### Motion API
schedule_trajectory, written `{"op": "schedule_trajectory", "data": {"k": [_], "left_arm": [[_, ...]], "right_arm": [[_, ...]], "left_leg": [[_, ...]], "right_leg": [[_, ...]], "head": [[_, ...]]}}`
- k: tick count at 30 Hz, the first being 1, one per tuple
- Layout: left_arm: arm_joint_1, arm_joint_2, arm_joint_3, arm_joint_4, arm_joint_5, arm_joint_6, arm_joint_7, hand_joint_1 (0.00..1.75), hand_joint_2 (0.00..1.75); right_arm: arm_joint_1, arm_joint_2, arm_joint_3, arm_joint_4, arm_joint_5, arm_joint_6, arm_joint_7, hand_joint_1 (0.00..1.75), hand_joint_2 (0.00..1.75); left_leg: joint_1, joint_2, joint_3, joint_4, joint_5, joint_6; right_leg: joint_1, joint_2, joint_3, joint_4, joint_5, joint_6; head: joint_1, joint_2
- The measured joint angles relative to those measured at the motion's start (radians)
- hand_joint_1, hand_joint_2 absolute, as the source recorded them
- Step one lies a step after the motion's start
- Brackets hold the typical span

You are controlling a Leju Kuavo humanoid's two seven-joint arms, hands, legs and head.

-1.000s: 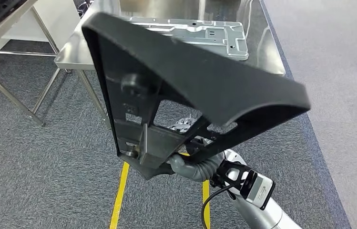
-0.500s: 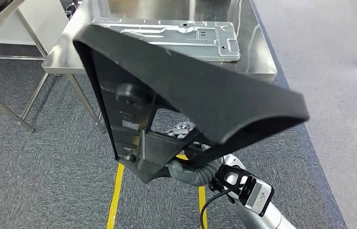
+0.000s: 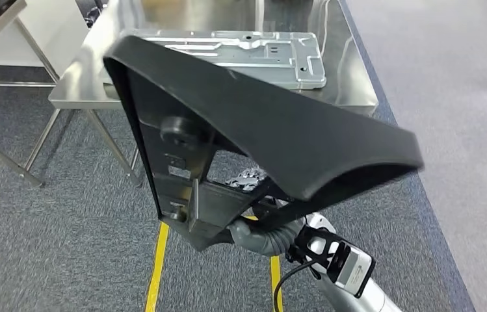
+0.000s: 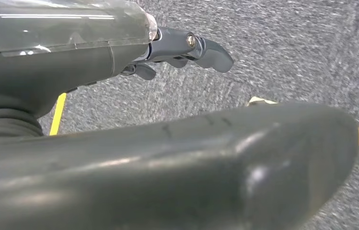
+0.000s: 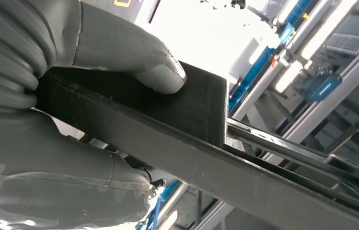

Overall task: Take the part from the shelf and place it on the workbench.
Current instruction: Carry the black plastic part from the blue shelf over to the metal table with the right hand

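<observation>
1. Head view: my right hand (image 3: 253,227) grips the black part (image 3: 260,143) at its lower end and holds it up over the carpet (image 3: 65,247), short of the steel bench (image 3: 351,84). The part's long axis rises from my fingers up and leftward, with a broad curved flange sweeping out to the right. The bench lies straight ahead, beyond the part's top edge, and a silver plate (image 3: 253,55) already lies on it. As I judge it, the part must travel forward and then down, and the right hand does all the carrying.

2. Left wrist view: my left hand (image 4: 187,50) hangs over carpet and a yellow line (image 4: 57,112), fingers curled in, nothing in them.

3. Right wrist view: my thumb (image 5: 134,52) presses the part's flat black face (image 5: 187,103), my fingers wrapped under its edge; the grip looks firm.
</observation>
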Motion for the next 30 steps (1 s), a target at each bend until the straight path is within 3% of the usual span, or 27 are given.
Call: {"op": "schedule_trajectory", "data": {"k": [2, 5, 7, 8, 11, 13, 17, 19, 21, 22, 23, 25, 26, 27, 30], "left_arm": [[-0.003, 0.000, 0.001, 0.000, 0.000, -0.004, -0.003, 0.00, 0.00], [-0.002, -0.001, 0.001, 0.000, 0.000, -0.006, -0.005, 0.00, 0.00], [0.002, -0.001, 0.001, 0.000, 0.000, -0.006, -0.005, 0.00, 0.00], [0.004, 0.000, 0.001, 0.000, 0.000, -0.006, -0.005, 0.00, 0.00], [0.006, 0.001, 0.001, 0.000, 0.000, -0.005, -0.005, 0.00, 0.00], [0.007, 0.003, 0.001, 0.000, 0.000, -0.004, -0.005, 0.00, 0.00], [0.003, 0.004, 0.001, -0.001, 0.000, -0.002, -0.006, 0.00, 0.00], [0.000, 0.003, 0.001, -0.001, 0.000, -0.002, -0.007, 0.00, 0.00], [0.000, 0.003, 0.001, -0.001, 0.000, -0.003, -0.008, 0.00, 0.00], [0.001, 0.003, 0.001, -0.001, 0.000, -0.004, -0.009, 0.00, 0.00], [0.002, 0.003, 0.001, -0.001, 0.000, -0.004, -0.011, 0.00, 0.00], [0.003, 0.003, 0.000, -0.001, 0.000, -0.006, -0.014, 0.00, 0.00], [0.002, 0.003, 0.000, -0.001, 0.000, -0.007, -0.015, 0.00, 0.00], [0.001, 0.004, 0.000, -0.001, 0.000, -0.008, -0.016, 0.00, 0.00], [-0.002, 0.005, 0.000, -0.001, 0.000, -0.008, -0.016, 0.00, 0.00]], "right_arm": [[0.002, 0.004, -0.001, -0.002, 0.006, 0.000, 0.000, 1.73, 1.75], [0.007, 0.009, -0.002, -0.006, 0.011, 0.001, 0.000, 1.73, 1.75], [0.015, 0.010, -0.003, -0.007, 0.012, 0.001, 0.000, 1.73, 1.75], [0.017, 0.010, -0.003, -0.008, 0.013, 0.002, 0.000, 1.73, 1.75], [0.021, 0.012, -0.008, -0.009, 0.018, 0.010, 0.000, 1.73, 1.75], [0.024, 0.014, -0.015, -0.010, 0.025, 0.018, 0.000, 1.73, 1.75], [0.031, 0.018, -0.030, -0.022, 0.031, 0.024, 0.000, 1.73, 1.75], [0.035, 0.019, -0.034, -0.026, 0.032, 0.023, 0.000, 1.73, 1.75], [0.044, 0.018, -0.039, -0.027, 0.034, 0.021, 0.000, 1.73, 1.75], [0.050, 0.018, -0.042, -0.027, 0.035, 0.019, 0.000, 1.73, 1.75], [0.055, 0.017, -0.043, -0.027, 0.036, 0.016, 0.000, 1.73, 1.75], [0.059, 0.016, -0.043, -0.030, 0.036, 0.009, 0.000, 1.73, 1.75], [0.059, 0.016, -0.043, -0.032, 0.036, 0.006, 0.000, 1.73, 1.75], [0.059, 0.015, -0.044, -0.035, 0.034, 0.004, 0.000, 1.73, 1.75], [0.060, 0.014, -0.046, -0.041, 0.029, -0.001, 0.000, 1.73, 1.75]], "left_leg": [[0.002, -0.001, -0.019, 0.053, -0.009, -0.006], [0.003, -0.003, -0.131, 0.233, -0.072, -0.008], [0.002, -0.003, -0.192, 0.291, -0.091, -0.006], [0.001, -0.003, -0.199, 0.272, -0.072, -0.005], [-0.007, -0.004, -0.167, 0.094, 0.068, 0.013], [-0.015, -0.005, -0.154, 0.032, 0.112, 0.024], [-0.010, -0.008, -0.131, 0.014, 0.106, 0.037], [-0.007, -0.008, -0.113, 0.003, 0.097, 0.044], [-0.006, -0.008, -0.098, 0.003, 0.083, 0.046], [-0.006, -0.008, -0.089, 0.003, 0.074, 0.046], [-0.005, -0.009, -0.077, 0.003, 0.065, 0.044], [-0.002, -0.010, -0.050, 0.003, 0.043, 0.037], [-0.002, -0.011, -0.040, 0.003, 0.034, 0.031], [-0.003, -0.011, -0.033, 0.002, 0.025, 0.024], [-0.005, -0.008, -0.022, -0.008, 0.009, 0.005]], "right_leg": [[-0.002, 0.003, 0.021, -0.006, -0.012, -0.015], [0.004, 0.006, 0.050, -0.008, -0.033, -0.029], [0.009, 0.012, 0.071, -0.008, -0.050, -0.032], [0.011, 0.015, 0.085, -0.008, -0.060, -0.032], [0.015, 0.019, 0.124, -0.007, -0.089, -0.027], [0.015, 0.022, 0.133, -0.006, -0.104, -0.017], [0.013, 0.019, 0.132, 0.016, -0.134, 0.010], [0.007, 0.015, 0.075, 0.117, -0.171, 0.022], [-0.002, 0.014, -0.017, 0.244, -0.196, 0.031], [-0.007, 0.012, -0.049, 0.272, -0.182, 0.035], [-0.011, 0.011, -0.062, 0.261, -0.148, 0.038], [-0.016, 0.006, -0.035, 0.144, -0.048, 0.041], [-0.014, 0.004, -0.014, 0.085, -0.015, 0.040], [-0.013, 0.003, 0.003, 0.042, -0.001, 0.034], [-0.006, 0.007, 0.020, 0.010, -0.022, 0.010]], "head": [[0.000, 0.000], [-0.001, 0.000], [-0.001, 0.000], [-0.001, 0.000], [-0.001, 0.000], [-0.001, 0.000], [-0.001, 0.000], [0.000, 0.000], [0.000, 0.000], [0.000, 0.000], [0.000, 0.000], [0.000, 0.000], [0.000, 0.000], [0.000, 0.000], [0.000, 0.000]]}}
